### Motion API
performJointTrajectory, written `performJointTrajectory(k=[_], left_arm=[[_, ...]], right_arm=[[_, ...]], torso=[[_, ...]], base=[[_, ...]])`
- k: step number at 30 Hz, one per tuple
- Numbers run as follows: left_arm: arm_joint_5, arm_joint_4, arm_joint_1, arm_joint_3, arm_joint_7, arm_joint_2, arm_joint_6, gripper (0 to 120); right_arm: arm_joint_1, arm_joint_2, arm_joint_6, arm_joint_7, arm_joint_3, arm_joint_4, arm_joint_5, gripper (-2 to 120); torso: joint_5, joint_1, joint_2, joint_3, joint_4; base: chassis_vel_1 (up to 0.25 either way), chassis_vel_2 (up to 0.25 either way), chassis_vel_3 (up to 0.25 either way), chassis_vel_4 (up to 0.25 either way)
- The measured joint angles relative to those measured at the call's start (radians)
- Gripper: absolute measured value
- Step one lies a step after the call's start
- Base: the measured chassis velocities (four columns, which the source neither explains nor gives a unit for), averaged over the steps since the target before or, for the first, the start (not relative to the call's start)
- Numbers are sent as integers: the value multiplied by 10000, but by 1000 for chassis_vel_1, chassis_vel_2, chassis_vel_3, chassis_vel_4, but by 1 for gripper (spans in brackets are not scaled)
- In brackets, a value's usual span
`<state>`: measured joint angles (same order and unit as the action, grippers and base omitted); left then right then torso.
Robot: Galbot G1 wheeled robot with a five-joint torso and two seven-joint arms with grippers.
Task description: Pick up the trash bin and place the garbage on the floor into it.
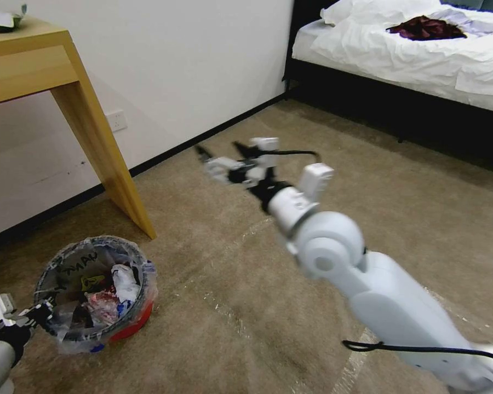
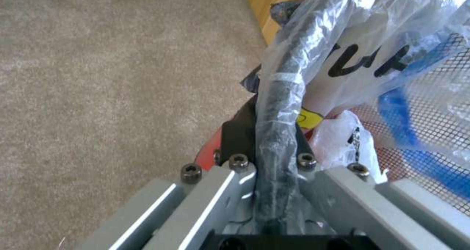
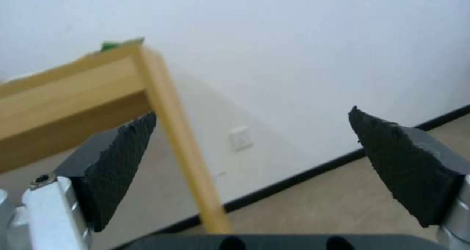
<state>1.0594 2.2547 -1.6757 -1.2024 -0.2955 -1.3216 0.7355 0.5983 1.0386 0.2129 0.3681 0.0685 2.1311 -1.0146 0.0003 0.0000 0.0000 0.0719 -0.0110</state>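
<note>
Beige carpet, the floor (image 1: 230, 273), runs from a white wall to a bed (image 1: 411, 49) with white sheets. Beside the wall stands a wooden table (image 1: 33, 60), the landmark for the rest. Well out from its leg, the right gripper (image 1: 219, 150) hangs in the air above the carpet, its black pads spread wide apart with nothing between them. Just in front of that leg sits the trash bin (image 1: 131, 323), garbage (image 1: 112, 295) inside. At the bin's rim, on the side away from the table, the left gripper (image 1: 35, 314) is clamped on the bag-wrapped edge.

Head camera high over carpet (image 1: 230, 306), left wrist camera close, low.
</note>
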Motion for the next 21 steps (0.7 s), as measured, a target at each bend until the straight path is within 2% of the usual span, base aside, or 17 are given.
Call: performJointTrajectory(k=[7,9,13,15,21], left_arm=[[13,190,-56,-52,9,-64,0,0],[-79,360,-228,-124,119,-287,-2,0],[-174,470,-347,-167,164,-420,-6,0],[-337,522,-361,-184,237,-471,-28,0],[-394,624,-444,-209,286,-578,-55,0]], right_arm=[[954,96,-953,-581,-1094,-8,846,100],[1278,257,-1520,-962,-1432,-223,1531,100],[1598,199,-1920,-1171,-1562,-356,2150,100],[1992,82,-2318,-1337,-1756,-418,2622,100],[2612,268,-3176,-1802,-2660,-786,3600,100]], torso=[[0,0,0,0,-2],[-1,0,0,0,-1],[-1,0,0,0,7],[-3,0,0,0,-3],[-3,0,0,-1,-2]], base=[[0,0,0,0],[0,0,0,0],[0,0,0,0],[0,0,0,0],[0,0,0,0]])
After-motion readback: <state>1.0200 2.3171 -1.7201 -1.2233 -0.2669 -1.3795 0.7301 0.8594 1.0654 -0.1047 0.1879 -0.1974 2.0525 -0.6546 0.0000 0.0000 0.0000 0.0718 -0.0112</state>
